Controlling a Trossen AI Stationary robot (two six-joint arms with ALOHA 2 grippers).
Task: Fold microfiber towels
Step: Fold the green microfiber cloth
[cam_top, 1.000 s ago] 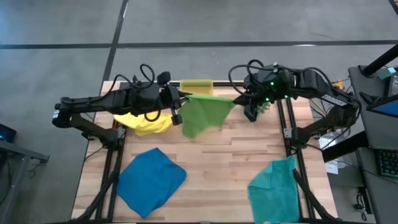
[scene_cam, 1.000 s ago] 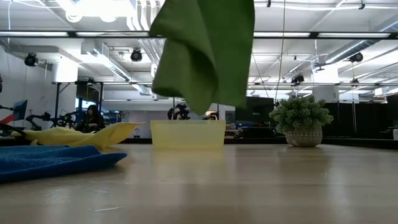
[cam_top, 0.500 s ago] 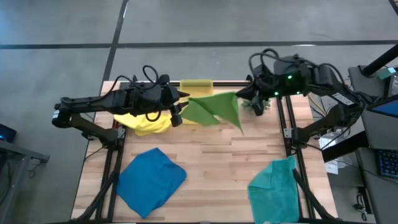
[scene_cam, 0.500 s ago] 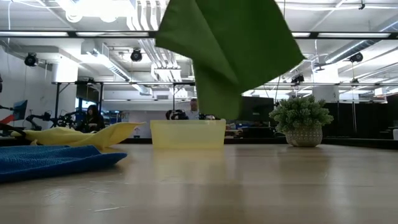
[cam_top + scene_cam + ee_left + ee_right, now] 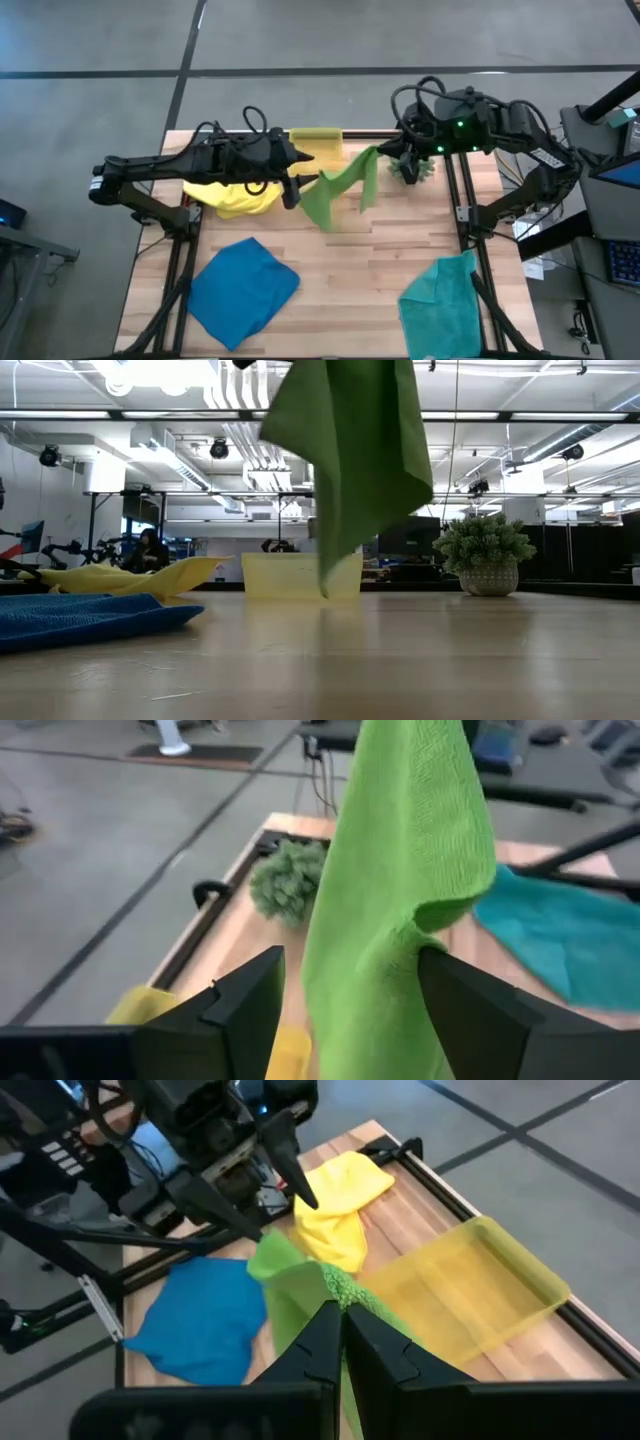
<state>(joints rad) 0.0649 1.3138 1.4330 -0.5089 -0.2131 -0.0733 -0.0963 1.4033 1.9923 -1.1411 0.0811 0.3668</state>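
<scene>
The lime green towel (image 5: 340,185) hangs in the air over the far middle of the table, and my right gripper (image 5: 392,152) is shut on its upper end. My left gripper (image 5: 345,1010) stands open with the hanging towel (image 5: 400,890) just beyond its fingertips. The towel's lower tip (image 5: 324,585) is clear of the tabletop. A yellow towel (image 5: 235,198) lies crumpled at the far left, a blue towel (image 5: 243,290) at the near left, and a teal towel (image 5: 440,305) at the near right. My right gripper pinches the green towel's upper edge (image 5: 345,1292) between its two shut fingers, slanting down from the table's right side. The towel hangs slack below the fingers, lifted clear of the table. I cannot tell whether the towel brushes my left gripper's open fingers.
A translucent yellow bin (image 5: 318,143) stands at the far edge behind the hanging towel. A small spiky green plant (image 5: 483,552) stands at the far right, just below my right gripper. Bare wood lies in the table's middle (image 5: 350,270).
My left gripper has opened and let go of the green towel's left corner. The towel was stretched between both grippers. It now droops in folds from my right gripper alone. My right gripper has risen a little, still shut.
</scene>
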